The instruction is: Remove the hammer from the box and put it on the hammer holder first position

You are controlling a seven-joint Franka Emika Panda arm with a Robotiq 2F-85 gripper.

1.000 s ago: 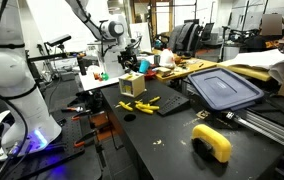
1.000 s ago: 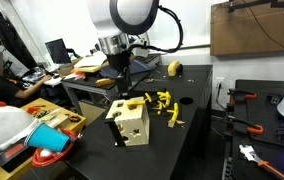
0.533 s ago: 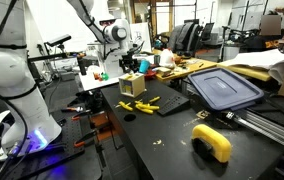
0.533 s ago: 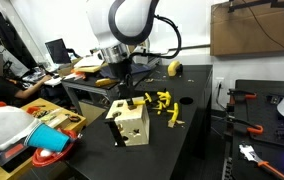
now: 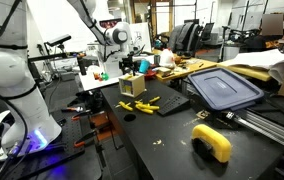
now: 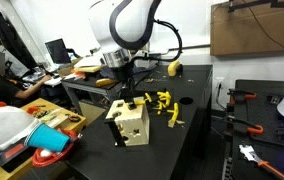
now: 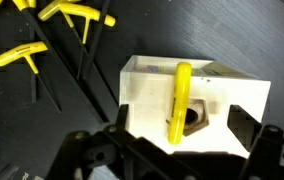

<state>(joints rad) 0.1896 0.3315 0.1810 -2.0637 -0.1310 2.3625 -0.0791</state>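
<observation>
The box (image 7: 222, 90) is a small tan cube standing on the black table. The hammer (image 7: 182, 95) shows only as a yellow handle running across the box top into a six-sided hole. My gripper (image 7: 182, 124) hangs straight above it, open, one dark finger on each side of the handle and clear of it. In both exterior views the gripper (image 6: 125, 84) (image 5: 130, 63) hovers just over the box (image 6: 132, 124) (image 5: 133, 86), with the yellow handle (image 6: 134, 103) poking out of the top. I cannot tell which thing is the hammer holder.
Several yellow T-handled tools (image 7: 42, 40) (image 6: 165, 105) (image 5: 142, 105) lie on the table beside the box. A large dark-blue bin lid (image 5: 225, 88) and a yellow block (image 5: 212, 142) sit further along. A blue cup (image 6: 50, 157) lies off the table edge.
The arm's wrist has shifted slightly above the box. The gripper stays open and the box and hammer have not moved.
</observation>
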